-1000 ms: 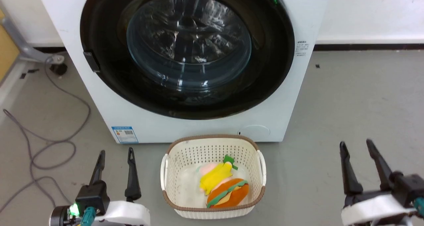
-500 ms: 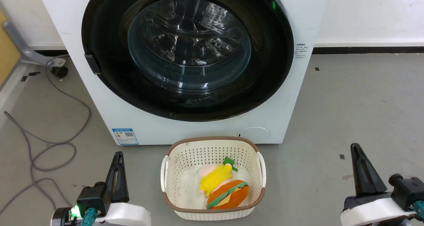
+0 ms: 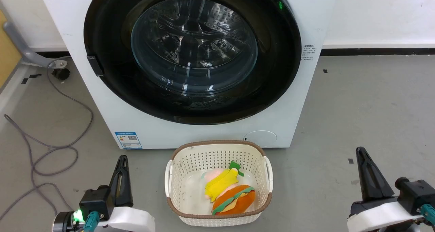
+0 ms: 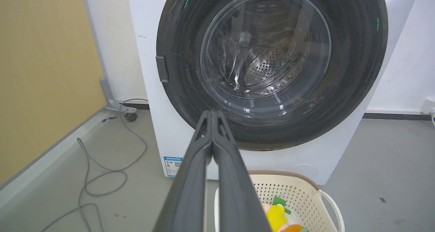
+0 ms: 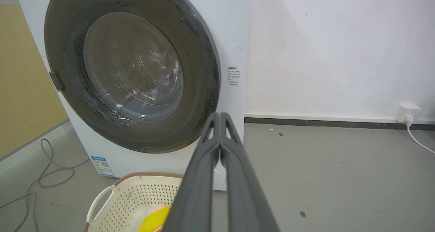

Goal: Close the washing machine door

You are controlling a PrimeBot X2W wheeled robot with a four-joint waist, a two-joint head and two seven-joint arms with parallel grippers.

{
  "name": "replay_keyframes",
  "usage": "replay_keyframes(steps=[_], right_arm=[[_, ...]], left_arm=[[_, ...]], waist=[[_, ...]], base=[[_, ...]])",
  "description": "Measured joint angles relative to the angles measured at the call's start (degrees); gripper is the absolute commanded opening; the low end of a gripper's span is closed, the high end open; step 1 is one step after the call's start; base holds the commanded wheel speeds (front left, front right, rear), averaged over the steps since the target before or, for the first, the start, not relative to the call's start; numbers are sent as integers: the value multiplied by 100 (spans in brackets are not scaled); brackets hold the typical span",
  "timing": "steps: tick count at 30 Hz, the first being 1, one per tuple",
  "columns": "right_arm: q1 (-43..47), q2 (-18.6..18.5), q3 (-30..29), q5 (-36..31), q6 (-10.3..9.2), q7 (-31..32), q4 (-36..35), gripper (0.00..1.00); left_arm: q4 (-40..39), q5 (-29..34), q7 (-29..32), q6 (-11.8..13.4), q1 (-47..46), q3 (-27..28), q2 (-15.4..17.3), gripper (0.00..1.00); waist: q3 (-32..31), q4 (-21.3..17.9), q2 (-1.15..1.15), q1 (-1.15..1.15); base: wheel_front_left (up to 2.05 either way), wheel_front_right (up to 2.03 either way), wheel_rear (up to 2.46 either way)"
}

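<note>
The washing machine door is a glossy black ring around a clear glass bowl, and it stands slightly ajar from the front of the white washing machine. Its latch tab sits on the left edge. Through the glass the steel drum shows. My left gripper is low at the left, shut with nothing held, well in front of the machine. My right gripper is low at the right, shut and empty too. The left wrist view has the door beyond the touching fingertips. The right wrist view has the door left of the closed fingertips.
A cream basket with soft toys stands on the floor just in front of the machine, between my grippers. A grey cable loops over the floor at the left. A wall socket and white cord are at the right wall.
Both grippers went from open to shut. The head camera shifted slightly. The door looks the same.
</note>
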Motion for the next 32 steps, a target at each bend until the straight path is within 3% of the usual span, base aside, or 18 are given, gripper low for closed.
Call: replay_keyframes(steps=[32], right_arm=[[1, 0, 158, -110, 0, 361, -145, 0]], left_arm=[[-158, 151, 374, -140, 0, 13, 0, 0]], waist=[[-9, 8, 0, 0]], base=[[0, 0, 0]])
